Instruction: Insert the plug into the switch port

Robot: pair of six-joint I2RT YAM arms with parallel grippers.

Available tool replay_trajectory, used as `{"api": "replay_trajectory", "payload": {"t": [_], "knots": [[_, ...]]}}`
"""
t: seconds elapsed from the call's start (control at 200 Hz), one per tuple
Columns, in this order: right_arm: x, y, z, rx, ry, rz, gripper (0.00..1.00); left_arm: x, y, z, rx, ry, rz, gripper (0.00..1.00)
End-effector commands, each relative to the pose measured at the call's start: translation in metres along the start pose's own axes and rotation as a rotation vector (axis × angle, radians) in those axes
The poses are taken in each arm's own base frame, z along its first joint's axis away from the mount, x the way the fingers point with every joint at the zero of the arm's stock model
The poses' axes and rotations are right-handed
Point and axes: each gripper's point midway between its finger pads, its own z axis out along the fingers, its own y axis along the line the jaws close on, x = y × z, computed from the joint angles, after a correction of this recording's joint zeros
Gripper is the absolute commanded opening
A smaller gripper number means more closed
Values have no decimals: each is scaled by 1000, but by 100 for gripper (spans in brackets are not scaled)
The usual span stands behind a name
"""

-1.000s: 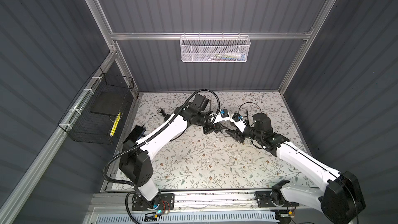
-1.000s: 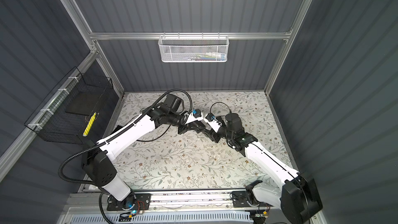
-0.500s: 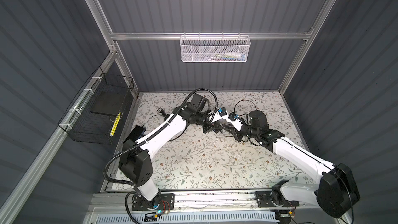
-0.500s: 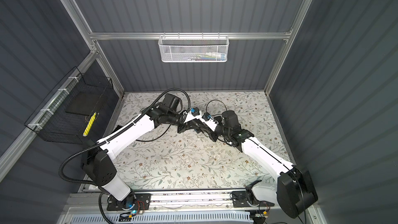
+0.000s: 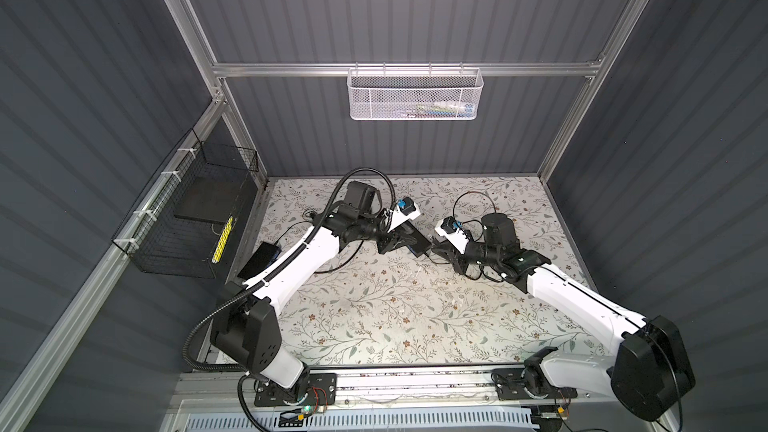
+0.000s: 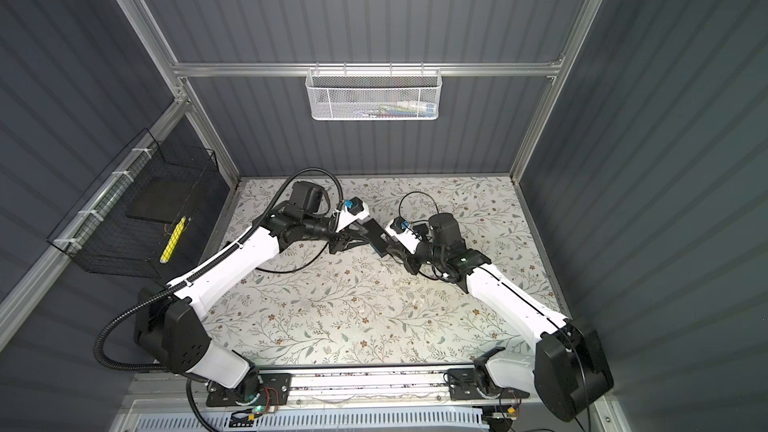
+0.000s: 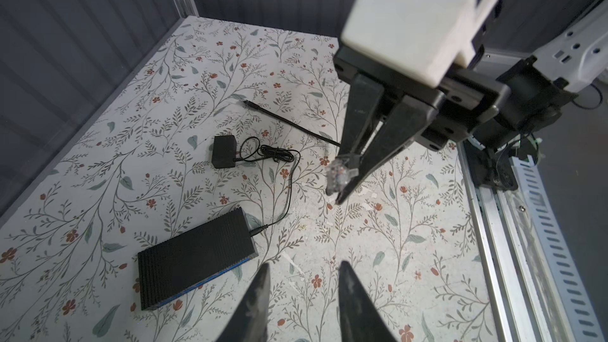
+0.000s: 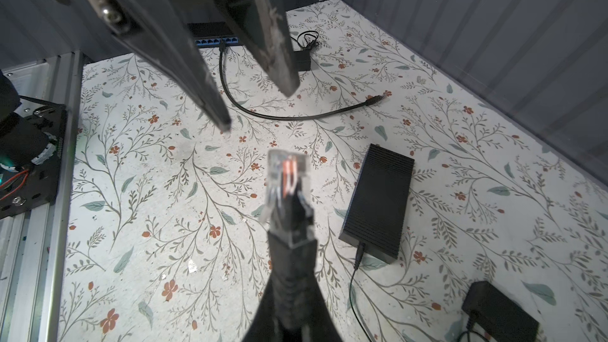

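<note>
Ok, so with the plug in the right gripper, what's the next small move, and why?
Probably hold the right gripper about still while the left one turns and comes back to grip the plug. The right one is shut on the plug, which is apart from the switch and not lined up with its blue side, and the left gripper stands open and empty.

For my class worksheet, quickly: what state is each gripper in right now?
Left gripper: open, holding nothing.
Right gripper: closed on the clear Ethernet plug.
</note>
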Motion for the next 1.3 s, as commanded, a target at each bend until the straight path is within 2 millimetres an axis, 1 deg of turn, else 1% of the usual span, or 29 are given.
{"api": "replay_trajectory", "payload": {"t": [0.0,0.085,0.19,0.315,0.455,0.56,0.69,0.78,0.896,1.016,1.201,1.296], "knots": [[-1,10,-2,-51,-17,40,11,-20,-4,0,32,-126,-41,34],[-1,14,-3,-72,-25,49,11,-18,-1,2,52,-189,-108,34],[-1,18,-3,-93,-29,63,11,-16,6,6,82,-234,-213,36],[2,19,-1,-104,-22,83,12,-24,15,0,126,-318,-296,39],[-2,18,1,-107,-51,108,12,-31,13,-5,173,-400,-338,39],[-7,19,3,-127,-73,120,13,-27,12,-2,202,-438,-379,40],[-6,20,6,-152,-58,133,12,-29,12,2,253,-484,-413,40],[-6,20,7,-154,-50,136,12,-29,12,4,266,-483,-415,40],[-6,19,7,-151,-41,134,13,-29,5,10,286,-448,-398,40],[-6,18,8,-152,-36,132,12,-20,-5,21,308,-365,-386,40],[-8,18,10,-160,-36,128,13,-10,-12,26,332,-306,-385,40],[-7,17,11,-166,-31,135,13,-13,-13,26,337,-310,-377,40]]}}
